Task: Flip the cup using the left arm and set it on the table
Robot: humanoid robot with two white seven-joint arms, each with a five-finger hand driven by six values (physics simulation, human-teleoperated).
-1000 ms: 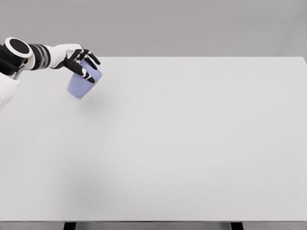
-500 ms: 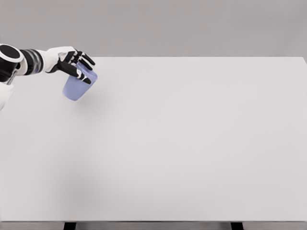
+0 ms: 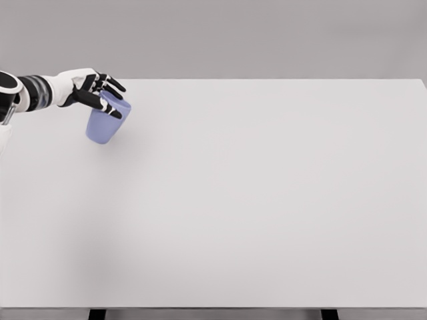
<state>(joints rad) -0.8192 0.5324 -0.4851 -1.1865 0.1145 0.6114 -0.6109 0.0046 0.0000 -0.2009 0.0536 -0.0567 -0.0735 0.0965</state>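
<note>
The white worktop (image 3: 267, 200) lay bare across its middle, right and near parts, open for passage. Only the far left corner was occupied, by the left hand (image 3: 90, 90) gripping a blue cup (image 3: 103, 125).

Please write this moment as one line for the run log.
left robot hand: shut on blue cup near its rim | cup: nearly upright, opening up, far-left table | right arm: out of view

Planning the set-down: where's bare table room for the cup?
Only the far-left corner is crowded: left hand holds the light-blue plastic cup there. The white table looks bare from the cup rightward to its right edge and forward to the near edge.
</note>
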